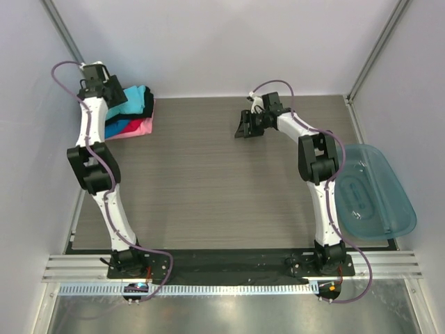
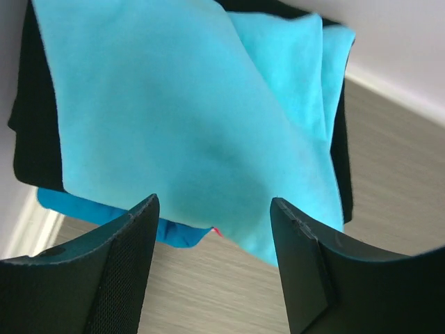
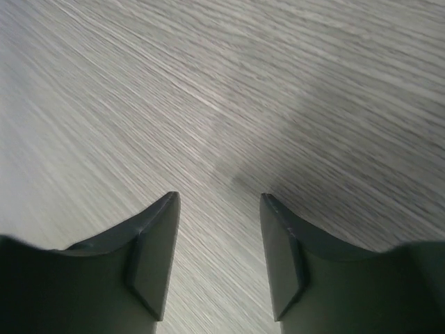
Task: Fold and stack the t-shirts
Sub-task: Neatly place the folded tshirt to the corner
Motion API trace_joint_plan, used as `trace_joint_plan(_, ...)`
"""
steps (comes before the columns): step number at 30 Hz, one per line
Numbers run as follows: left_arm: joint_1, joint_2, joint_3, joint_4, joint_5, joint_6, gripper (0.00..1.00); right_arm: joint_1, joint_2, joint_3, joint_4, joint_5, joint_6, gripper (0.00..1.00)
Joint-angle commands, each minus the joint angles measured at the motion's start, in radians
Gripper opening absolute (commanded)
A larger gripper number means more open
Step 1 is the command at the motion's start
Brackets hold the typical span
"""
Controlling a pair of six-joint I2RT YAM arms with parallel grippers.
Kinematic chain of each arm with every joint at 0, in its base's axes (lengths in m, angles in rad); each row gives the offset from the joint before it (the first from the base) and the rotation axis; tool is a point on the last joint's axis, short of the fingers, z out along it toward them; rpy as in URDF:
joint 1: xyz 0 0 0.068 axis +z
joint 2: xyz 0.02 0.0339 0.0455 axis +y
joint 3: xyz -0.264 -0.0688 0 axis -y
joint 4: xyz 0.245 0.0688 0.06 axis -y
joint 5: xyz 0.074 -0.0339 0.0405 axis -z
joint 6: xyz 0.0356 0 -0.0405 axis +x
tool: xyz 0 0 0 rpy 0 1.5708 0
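Two grippers: both mine, both released, neither grasping anything.
Left gripper (image 2: 213, 202): jaws parted wide, the gap bare. My fingers (image 2: 125, 271) hang just over the near edge of the turquoise t-shirt (image 2: 181, 118); whether they brush the cloth I cannot tell.
Right gripper (image 3: 219, 198): jaws moderately apart with nothing between them, tips aimed down at bare table (image 3: 139, 83), the wood grain blurred. It is well apart from the shirts.
Turquoise t-shirt, place: on top of the stack, at the far left corner of the table, close to the back wall.
Turquoise t-shirt, lie: folded and flat, a little askew on the pile. Seen from my left wrist, its long axis runs diagonally from upper left to lower right, with one corner pointing toward the finger at the right of that view.
Under it: black t-shirt (image 2: 35, 125) showing at both sides; blue t-shirt (image 2: 174, 233) poking out at the near edge; red t-shirt and pink t-shirt (image 1: 139, 127), their edges showing on the side toward the table's middle.
Count, t-shirts: five, one each of turquoise, black, blue, red and pink, all in the one stack.
Count, other: one translucent teal tub (image 1: 372, 195) at the right edge of the table, beside my right arm, well apart from the stack.
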Motion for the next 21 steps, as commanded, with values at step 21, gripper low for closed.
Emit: trace_joint_plan(21,-0.267,-0.130,-0.159,0.020,0.040,0.093,0.74,0.125,-0.021,0.297,-0.523,0.991,-0.273,0.90)
